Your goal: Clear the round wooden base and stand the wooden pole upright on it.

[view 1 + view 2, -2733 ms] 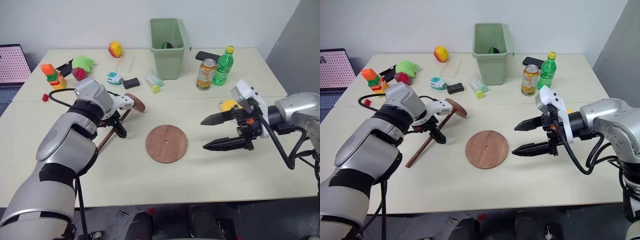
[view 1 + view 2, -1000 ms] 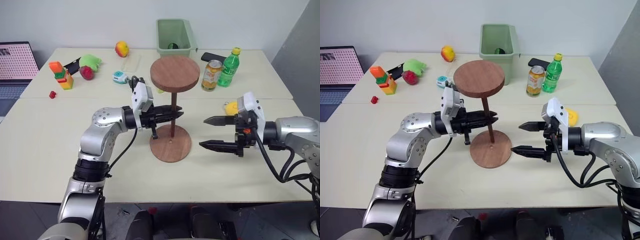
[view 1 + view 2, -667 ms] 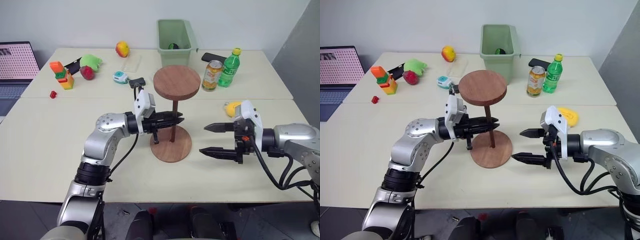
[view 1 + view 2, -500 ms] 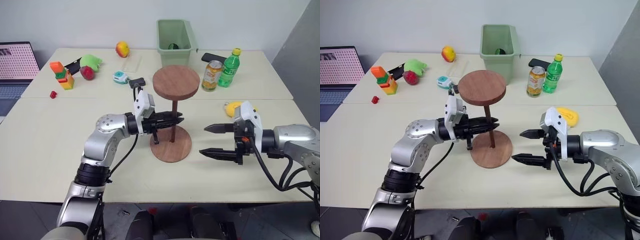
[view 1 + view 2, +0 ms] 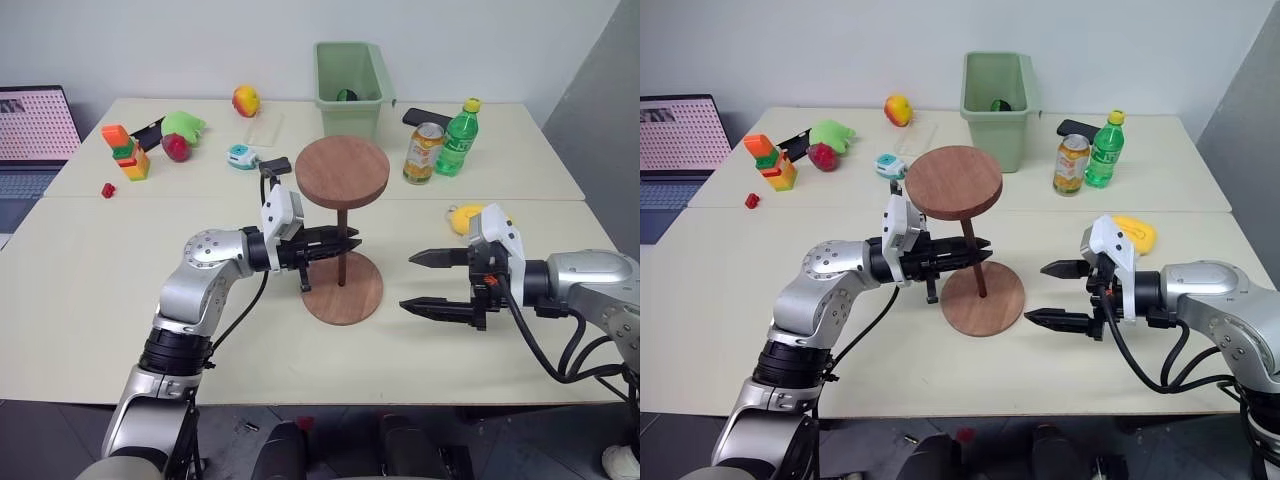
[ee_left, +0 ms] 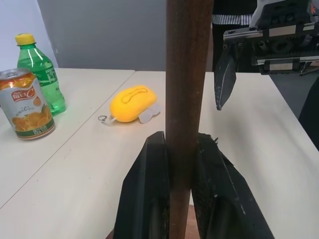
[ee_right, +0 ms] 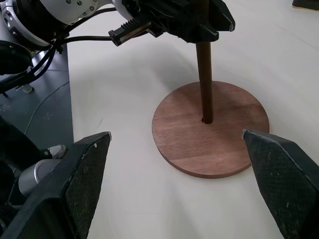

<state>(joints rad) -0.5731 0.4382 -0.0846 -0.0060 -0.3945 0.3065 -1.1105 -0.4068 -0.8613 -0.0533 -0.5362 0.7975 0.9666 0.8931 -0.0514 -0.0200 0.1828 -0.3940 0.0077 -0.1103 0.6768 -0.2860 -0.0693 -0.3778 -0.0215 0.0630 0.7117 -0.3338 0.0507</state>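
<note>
The left gripper (image 5: 345, 243) has lifted the pole (image 5: 341, 249) off the table, where it lay tilted, and stood it upright with its lower end in the centre hole of the base (image 5: 365, 296), disc end up.

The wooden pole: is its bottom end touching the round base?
Touching. In the right wrist view the wooden pole meets the round wooden base at its centre hole, no gap.
</note>
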